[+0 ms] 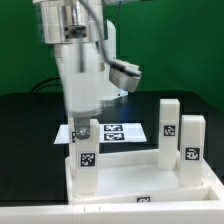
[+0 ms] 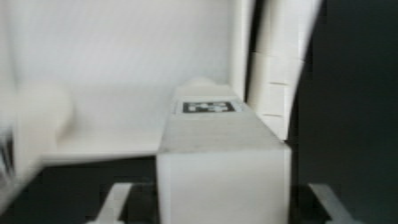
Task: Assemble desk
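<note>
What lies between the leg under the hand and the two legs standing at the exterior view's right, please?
In the exterior view, only the bare tabletop panel lies between the gripped leg and the two upright legs; the marker board lies behind.

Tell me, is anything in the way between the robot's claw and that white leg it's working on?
Nothing visible. The gripper is already down on the leg standing at the tabletop panel's corner on the exterior view's left. The wrist view shows that leg directly between the fingers, with no gap for anything.

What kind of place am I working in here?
Probably a robotics lab bench: a black table before a green backdrop, a flat white marker board with printed tags, and a white plastic tabletop panel with tagged legs.
</note>
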